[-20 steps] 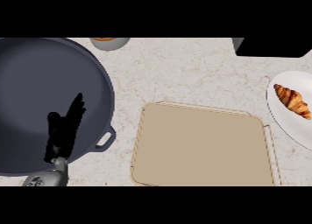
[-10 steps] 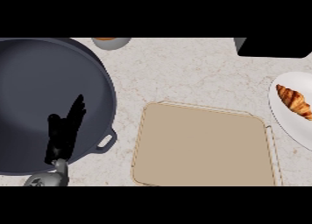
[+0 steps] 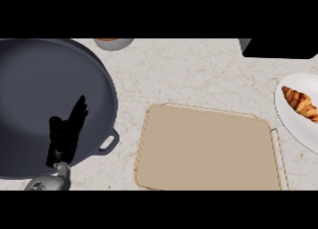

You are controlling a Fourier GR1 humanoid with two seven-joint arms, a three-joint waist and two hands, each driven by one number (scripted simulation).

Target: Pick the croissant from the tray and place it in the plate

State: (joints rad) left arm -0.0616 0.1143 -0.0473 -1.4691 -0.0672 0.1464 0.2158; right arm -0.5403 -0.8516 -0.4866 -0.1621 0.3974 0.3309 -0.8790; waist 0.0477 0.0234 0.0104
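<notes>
Left hand, black, on a grey forearm: positioned at lower left of the head view, above the interior of the large dark grey round pot. Fingers straight and close together, extended toward the far side; thumb set slightly apart on the left. Holding nothing. Hand in resting posture.

Right hand: not visible.

Large dark grey round pot: directly beneath the left hand, occupying the left portion of the speckled pale stone bench. Side loop handle just to the right of the hand, projecting toward the tray.

Flat beige rectangular tray: to the right of the left hand, just beyond the pot handle, lying flat on the bench and turned slightly out of square. Surface bare.

Golden-brown croissant: well to the right of the left hand, beyond the tray, lying on the white round plate. Long axis diagonal, near end pointing to lower right. Positioned in the farther half of the plate, apart from the tray.

White round plate: at the right edge of the view, partly cut off, near the right edge of the tray.

Small grey cup with orange content: far ahead of the left hand, beside the pot's far rim, partly cut off.

Black box-shaped object: far ahead and well to the right, beyond the plate.
</notes>
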